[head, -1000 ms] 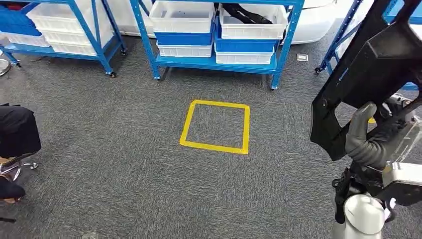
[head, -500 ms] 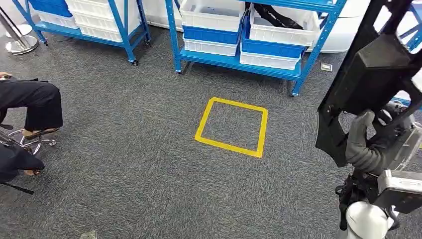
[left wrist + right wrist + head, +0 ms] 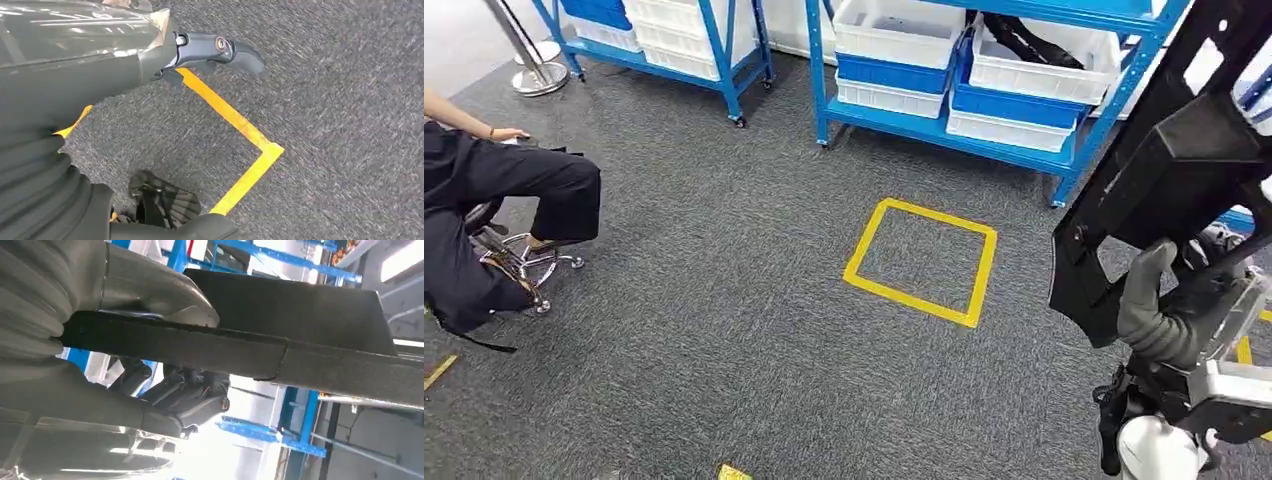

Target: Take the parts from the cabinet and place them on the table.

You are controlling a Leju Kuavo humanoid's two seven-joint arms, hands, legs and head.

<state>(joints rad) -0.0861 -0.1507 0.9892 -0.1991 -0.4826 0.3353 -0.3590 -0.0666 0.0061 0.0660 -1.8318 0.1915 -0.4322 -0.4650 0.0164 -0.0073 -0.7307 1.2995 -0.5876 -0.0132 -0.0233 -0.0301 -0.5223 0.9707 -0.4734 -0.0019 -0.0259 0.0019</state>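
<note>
A large black angular part (image 3: 1169,170) stands upright at the right of the head view, and my right hand (image 3: 1159,300) grips its lower edge. In the right wrist view the thick grey thumb (image 3: 155,287) lies over the black part (image 3: 300,345) while darker fingers curl beneath it. My left hand (image 3: 75,85) hangs over the grey carpet with fingers (image 3: 220,47) spread and nothing in them. Another black part (image 3: 1024,40) lies in a white bin on the blue rack (image 3: 984,140).
A yellow tape square (image 3: 865,240) marks the carpet ahead. A second blue rack (image 3: 724,60) with white bins stands at the back left, next to a stanchion base (image 3: 534,75). A person (image 3: 494,200) in black sits on a wheeled chair at the left.
The camera has turned, so racks and tape square slid right and down, and the seated person came further into view. My right hand keeps its hold on the black part.
</note>
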